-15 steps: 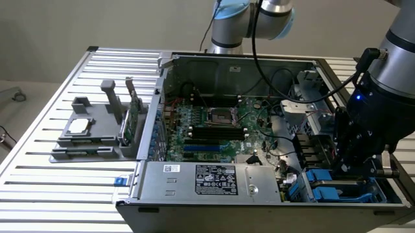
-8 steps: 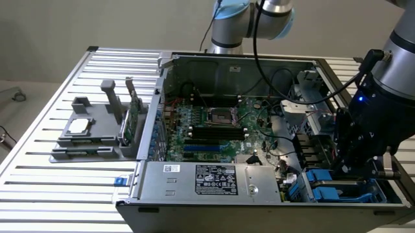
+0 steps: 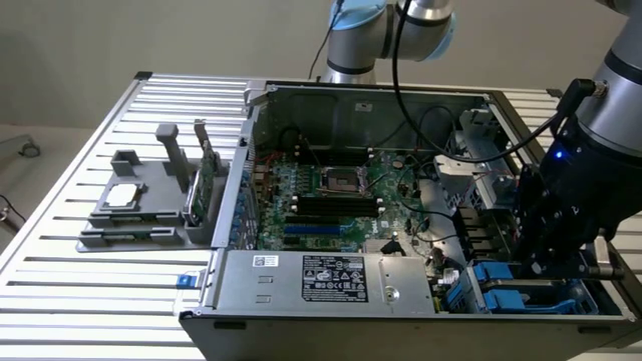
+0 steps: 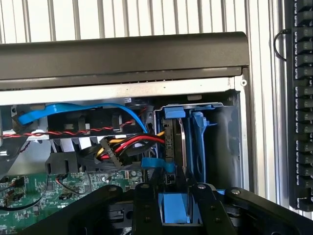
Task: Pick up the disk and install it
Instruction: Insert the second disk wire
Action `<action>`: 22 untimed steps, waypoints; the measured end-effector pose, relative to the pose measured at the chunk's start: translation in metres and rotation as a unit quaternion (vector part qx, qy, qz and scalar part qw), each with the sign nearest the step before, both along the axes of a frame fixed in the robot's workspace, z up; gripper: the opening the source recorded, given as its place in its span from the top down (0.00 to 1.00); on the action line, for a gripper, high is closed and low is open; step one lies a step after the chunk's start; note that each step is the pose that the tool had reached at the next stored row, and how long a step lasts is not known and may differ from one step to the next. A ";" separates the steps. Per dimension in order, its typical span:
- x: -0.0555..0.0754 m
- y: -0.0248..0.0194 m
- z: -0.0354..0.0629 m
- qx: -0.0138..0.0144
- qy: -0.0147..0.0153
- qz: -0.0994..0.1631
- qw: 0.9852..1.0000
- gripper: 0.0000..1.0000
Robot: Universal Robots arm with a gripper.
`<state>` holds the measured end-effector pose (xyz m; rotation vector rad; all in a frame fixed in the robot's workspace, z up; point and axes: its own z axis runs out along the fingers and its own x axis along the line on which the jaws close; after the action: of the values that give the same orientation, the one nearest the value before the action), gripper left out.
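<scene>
The disk (image 4: 182, 147) stands on edge in the drive bay at the corner of the open computer case, its grey metal side seen edge-on inside its blue plastic carrier (image 4: 197, 142). My gripper (image 4: 174, 205) is directly over it, and a blue part of the carrier shows between the two black fingers (image 4: 146, 203), but the gripper is not yet shut on the disk. In the exterior view the gripper (image 3: 546, 263) reaches down into the case's near corner on the exterior view's right, just above the blue carrier (image 3: 498, 280).
Red, yellow and black power wires (image 4: 128, 144) and a blue data cable (image 4: 78, 110) run close beside the bay. The motherboard (image 3: 331, 203) fills the case's middle, the power supply (image 3: 321, 278) its front. A grey fixture (image 3: 135, 207) holding a green card (image 3: 209, 177) stands outside the case on the slatted table.
</scene>
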<state>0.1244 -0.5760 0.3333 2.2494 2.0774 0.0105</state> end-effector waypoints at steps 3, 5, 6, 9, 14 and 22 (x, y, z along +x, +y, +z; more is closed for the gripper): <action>0.000 0.0000 0.0022 0.000 0.000 0.000 1.000 0.70; 0.000 0.0000 0.0039 0.000 0.000 0.000 1.000 0.70; 0.000 -0.0001 0.0046 0.000 0.000 0.000 1.000 0.70; -0.001 -0.0001 0.0059 0.000 0.000 0.000 1.000 0.70; -0.011 -0.0012 0.0060 0.004 0.000 0.000 1.000 0.70; -0.028 -0.0018 0.0094 0.012 0.000 0.000 1.000 0.70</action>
<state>0.0968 -0.5777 0.3428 2.2637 2.0886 0.0365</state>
